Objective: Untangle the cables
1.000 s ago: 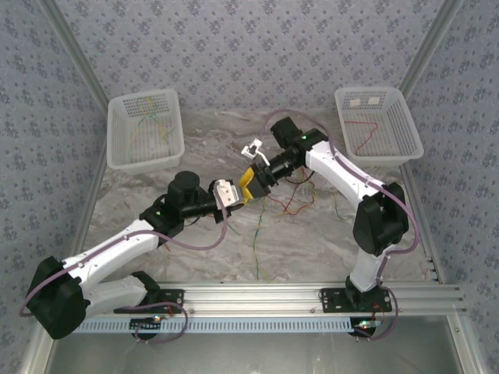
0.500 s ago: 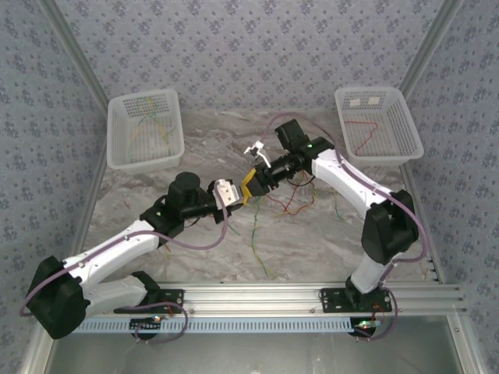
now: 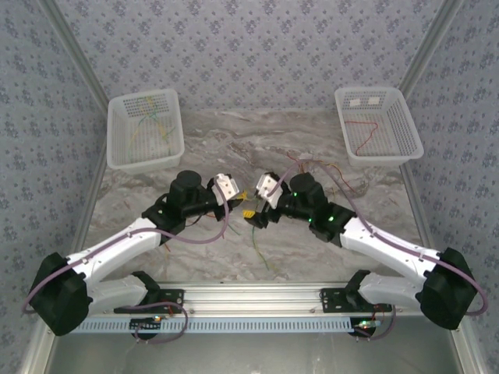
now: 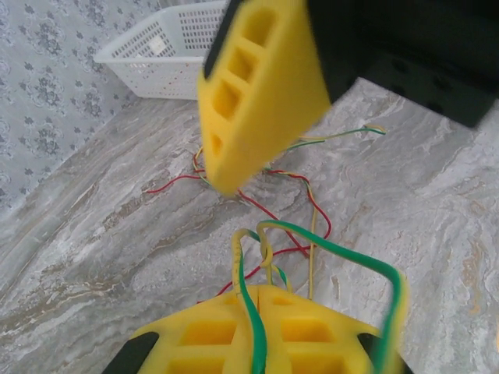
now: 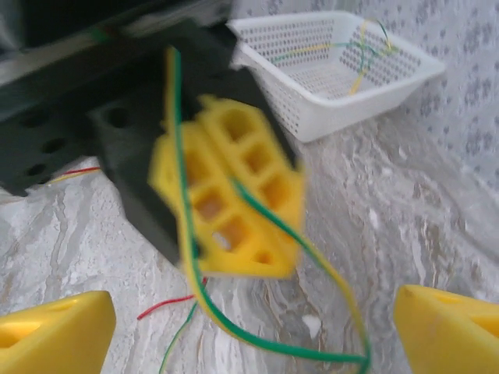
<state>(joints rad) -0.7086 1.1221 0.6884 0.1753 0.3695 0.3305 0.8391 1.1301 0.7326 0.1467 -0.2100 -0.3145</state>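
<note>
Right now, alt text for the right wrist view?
The left gripper, shut on a green-yellow cable, sits close in front of the camera, and the cable loops down from its yellow pads. The right gripper is open and holds nothing, its fingertips at the bottom corners. Behind, a white basket with more cables rests on the marble table.

Overhead: bright, even, diffuse light from above. Shadows under the arms on the table are soft and faint. Sharp edge to edge.

Left wrist: near yellow pad soft, out of focus; tabletop beyond clearer.

Right wrist: heavy motion blur on the yellow block and the wire. The basket behind is fairly crisp. Corner pads are soft.
</note>
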